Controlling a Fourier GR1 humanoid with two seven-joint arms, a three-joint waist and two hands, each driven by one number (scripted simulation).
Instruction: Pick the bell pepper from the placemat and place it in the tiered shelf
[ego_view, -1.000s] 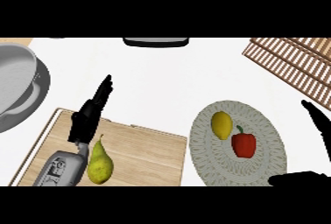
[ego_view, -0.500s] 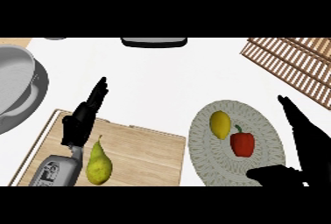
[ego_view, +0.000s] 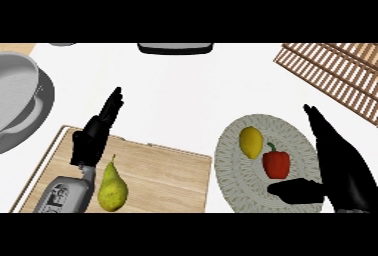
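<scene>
a: item one, step in hand?
b: approach. the right hand (ego_view: 338, 167) hung over the right edge of the mat (ego_view: 232, 165), fingers straight, thumb stuck out toward the pepper (ego_view: 276, 163), gripping nothing. pepper not yet touched, as far as could be told.

a: pepper's place?
b: on the round grey mat, just right of a lemon (ego_view: 252, 142), the two near but apart.

a: next move, by your judgement?
b: lower the hand, close thumb and fingers round the pepper, lift, carry up and right to the slatted shelf (ego_view: 336, 75). lemon was close; it could get nudged.

a: other entries?
b: left hand (ego_view: 94, 135) resting open, fingers up, over the board (ego_view: 159, 175); board held a pear (ego_view: 111, 185). grey bowl (ego_view: 22, 97) at far left, contents not seen.
</scene>
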